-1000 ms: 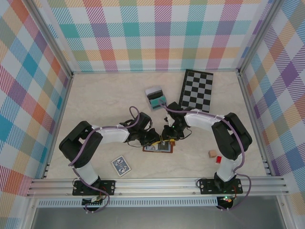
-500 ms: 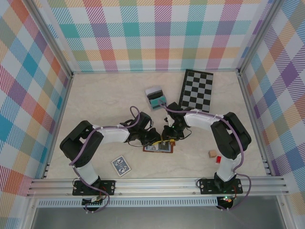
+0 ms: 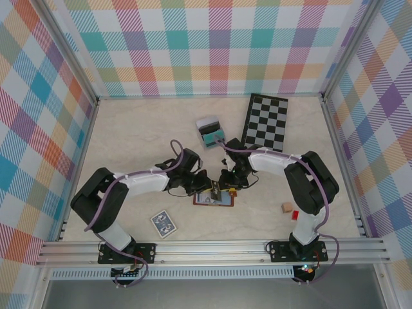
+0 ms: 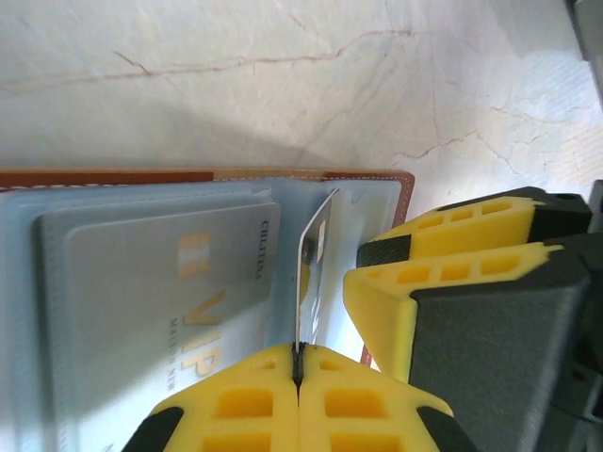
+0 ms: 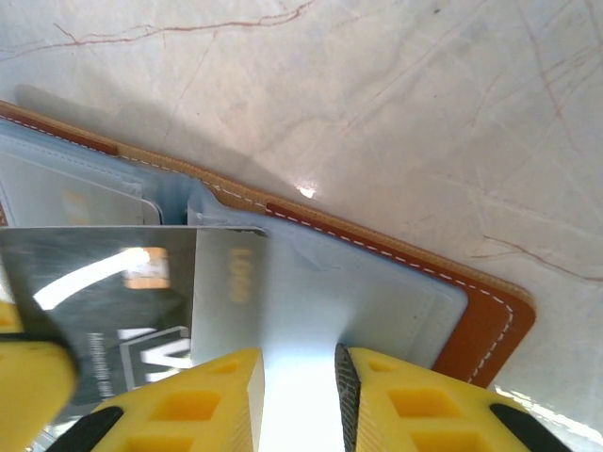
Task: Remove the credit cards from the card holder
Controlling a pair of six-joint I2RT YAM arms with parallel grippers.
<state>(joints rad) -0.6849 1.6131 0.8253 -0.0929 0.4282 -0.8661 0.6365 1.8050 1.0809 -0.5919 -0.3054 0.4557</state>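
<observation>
card pinched in closed left gripper should be drawn straight out, card holder steadied by barely parted, empty right gripper.

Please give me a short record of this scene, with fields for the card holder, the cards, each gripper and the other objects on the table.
card holder: card holder lies open on the table, blue-grey pockets facing up
card in hand: dark card, tilted up from the pockets
card in pocket: VIP card, lying flat inside its pocket
left gripper: left gripper shut on the dark card's edge
right gripper: right gripper nearly shut, fingers barely parted over the holder's inner side
other objects: checkerboard, small box, card deck
</observation>
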